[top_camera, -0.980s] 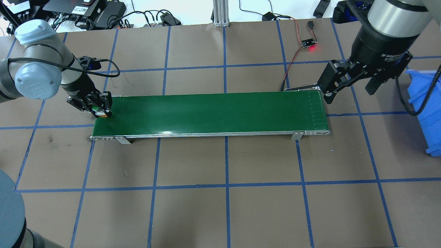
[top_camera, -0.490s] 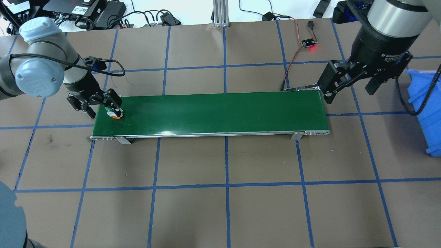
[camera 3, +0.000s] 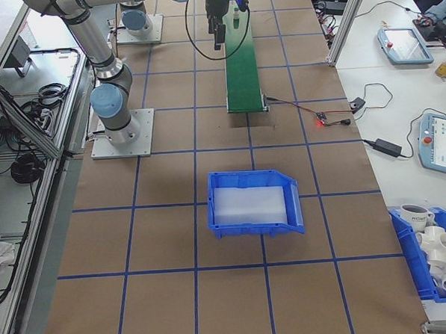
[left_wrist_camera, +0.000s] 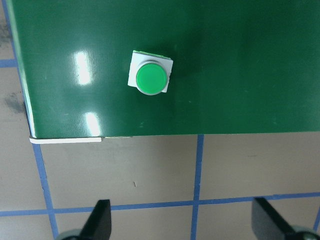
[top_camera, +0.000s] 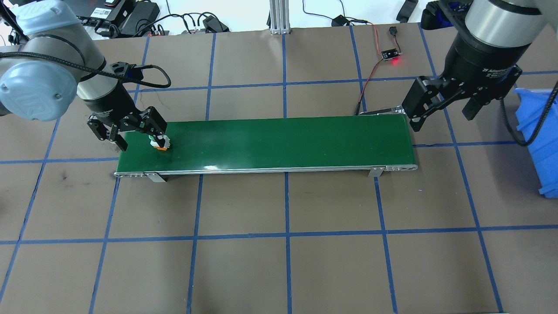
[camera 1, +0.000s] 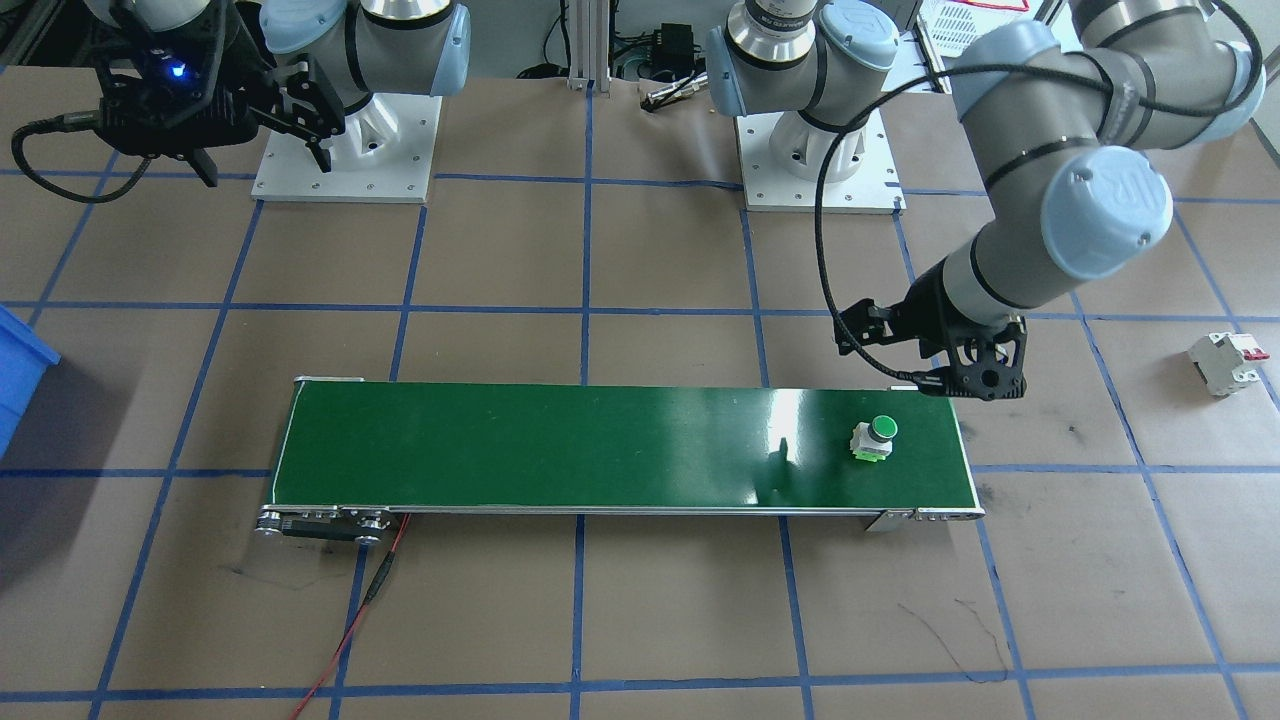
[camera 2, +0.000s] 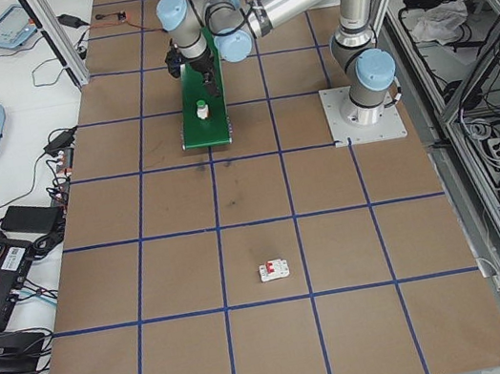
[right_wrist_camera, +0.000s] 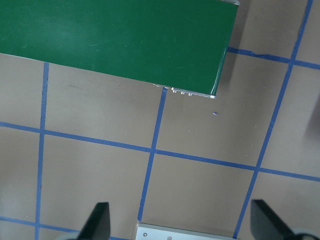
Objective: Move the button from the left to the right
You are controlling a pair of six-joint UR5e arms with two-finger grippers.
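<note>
The button point(top_camera: 160, 143), green cap on a white-grey body, stands free on the green conveyor belt point(top_camera: 279, 139) near its left end. It also shows upright in the front view as the button point(camera 1: 873, 437) and from above in the left wrist view as the button point(left_wrist_camera: 150, 79). My left gripper point(top_camera: 130, 128) hangs open above and in front of it, touching nothing; its fingertips point(left_wrist_camera: 100, 222) frame bare table. My right gripper point(top_camera: 444, 107) stays open above bare table in front of the belt's right end, holding nothing.
A blue bin point(top_camera: 540, 131) sits at the table's right edge. The white circuit breaker with a red tab point(camera 1: 1225, 362) lies on the table beyond the belt's left end. A small board with a red light point(top_camera: 391, 55) and its wires lie behind the belt.
My left gripper opened off the button and rose. The button has travelled a little to the right along the belt. The right arm has not moved.
</note>
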